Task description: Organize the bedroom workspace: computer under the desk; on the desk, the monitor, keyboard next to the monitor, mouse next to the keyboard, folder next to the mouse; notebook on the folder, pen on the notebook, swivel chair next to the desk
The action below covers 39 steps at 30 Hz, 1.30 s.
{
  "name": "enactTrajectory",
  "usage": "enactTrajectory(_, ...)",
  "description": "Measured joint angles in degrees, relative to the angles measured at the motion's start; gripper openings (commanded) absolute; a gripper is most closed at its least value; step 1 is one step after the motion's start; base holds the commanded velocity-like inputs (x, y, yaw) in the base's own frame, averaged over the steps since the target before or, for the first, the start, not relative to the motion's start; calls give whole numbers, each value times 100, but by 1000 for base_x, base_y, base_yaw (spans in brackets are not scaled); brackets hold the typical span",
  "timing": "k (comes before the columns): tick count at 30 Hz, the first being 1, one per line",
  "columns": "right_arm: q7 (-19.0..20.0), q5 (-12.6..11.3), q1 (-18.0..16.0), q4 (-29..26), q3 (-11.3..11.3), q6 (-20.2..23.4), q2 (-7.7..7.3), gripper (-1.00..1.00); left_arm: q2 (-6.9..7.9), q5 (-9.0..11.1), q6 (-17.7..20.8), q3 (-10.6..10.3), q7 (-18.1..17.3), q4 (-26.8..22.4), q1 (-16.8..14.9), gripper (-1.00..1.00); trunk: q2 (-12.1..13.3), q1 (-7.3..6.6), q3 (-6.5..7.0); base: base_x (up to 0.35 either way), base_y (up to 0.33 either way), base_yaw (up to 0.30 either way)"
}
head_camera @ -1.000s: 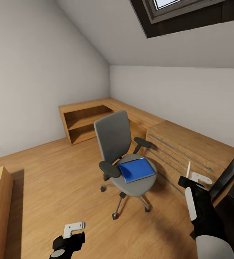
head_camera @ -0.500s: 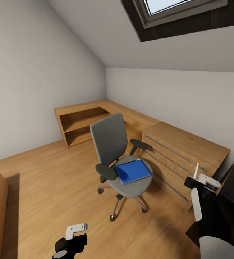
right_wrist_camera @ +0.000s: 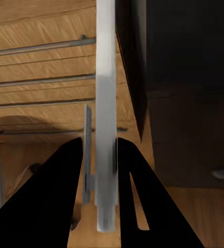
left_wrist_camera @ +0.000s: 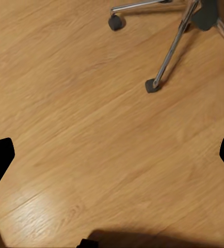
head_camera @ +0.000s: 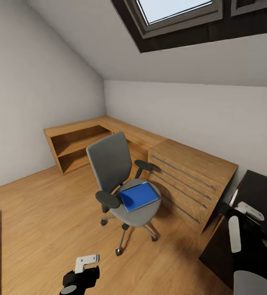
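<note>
Currently, right end effector (right_wrist_camera: 99, 155): clenched on a thin white strip, lower right of the head view.
Left end effector (head_camera: 82, 268): released, bottom centre, nearer the chair.
Folder (head_camera: 139, 196): flat on the chair (head_camera: 112, 168) seat, mid-frame, long axis toward upper right.
Tabletop (head_camera: 262, 192): black, right edge.
Room: wooden floor (head_camera: 39, 213), wooden drawers (head_camera: 190, 176).

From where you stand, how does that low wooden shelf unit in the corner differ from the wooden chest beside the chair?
The corner shelf unit has an open front with a bare shelf; the chest of drawers has a closed front crossed by long metal handles. The shelf unit stands behind the swivel chair, the chest at its side. Both are light wood, joined along the wall.
</note>
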Motion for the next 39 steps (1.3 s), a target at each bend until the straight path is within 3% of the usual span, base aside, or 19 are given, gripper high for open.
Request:
enactTrajectory(8,-1,-5,-1,7,-13,5,-4,-100,8,1,-9,6,-22,0,1,100,0,-1,42,50,-209,-214)
enactTrajectory(23,24,24,-1,75,-2,-59,-20,-100,17,2,-3,3,-34,0,2,100,0,-2,45,237,-203,-6)
enactTrajectory(25,20,8,-9,778,4,-95,-367,-100,10,-2,-3,-101,-29,-1,1,100,0,-1,45,93,-120,0)
enactTrajectory(28,14,-6,-20,1269,10,-221,-601,-100,14,-4,-3,-350,-10,-2,1,100,0,0,45,36,-47,0)
enactTrajectory(32,10,0,-37,1701,13,-468,-757,-100,16,-7,-2,-491,-1,-2,1,100,0,0,45,10,-13,0)
enactTrajectory(39,5,20,-238,2870,21,-1162,-1080,-100,16,-8,-2,-527,2,-9,1,100,0,0,45,1,-1,0)
